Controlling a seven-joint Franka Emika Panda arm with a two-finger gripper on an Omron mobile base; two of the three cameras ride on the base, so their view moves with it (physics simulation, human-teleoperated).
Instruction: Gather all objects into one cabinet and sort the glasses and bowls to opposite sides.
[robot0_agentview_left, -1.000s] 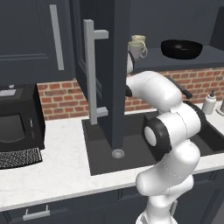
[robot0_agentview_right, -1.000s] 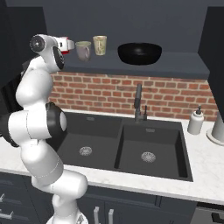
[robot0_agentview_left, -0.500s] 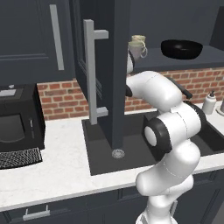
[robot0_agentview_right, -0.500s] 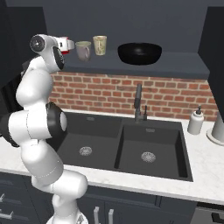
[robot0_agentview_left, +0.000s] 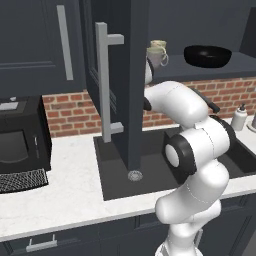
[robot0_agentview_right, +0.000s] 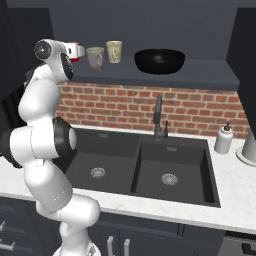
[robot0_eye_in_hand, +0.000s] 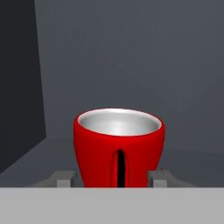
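Note:
The small red cup (robot0_eye_in_hand: 118, 148) stands upright on the cabinet shelf (robot0_agentview_right: 200, 75) at its far left, close to the side wall. My gripper (robot0_eye_in_hand: 113, 179) straddles it, one fingertip (robot0_eye_in_hand: 64, 179) on each side with a thin gap to the cup wall, so the jaws stand open. In the right base view the hand (robot0_agentview_right: 75, 50) reaches in at shelf height with a sliver of the red cup (robot0_agentview_right: 74, 59) under it. Two pale mugs (robot0_agentview_right: 95, 57) (robot0_agentview_right: 114, 51) stand just right of it. The black bowl (robot0_agentview_right: 159, 61) sits further right on the same shelf.
The tall open cabinet door (robot0_agentview_left: 125, 100) with its grey bar handle (robot0_agentview_left: 102, 82) hangs just left of my arm. Below lie a dark double sink (robot0_agentview_right: 150, 170) and faucet (robot0_agentview_right: 158, 117). A soap bottle (robot0_agentview_right: 223, 139) stands at the right and a microwave (robot0_agentview_left: 20, 135) at the left.

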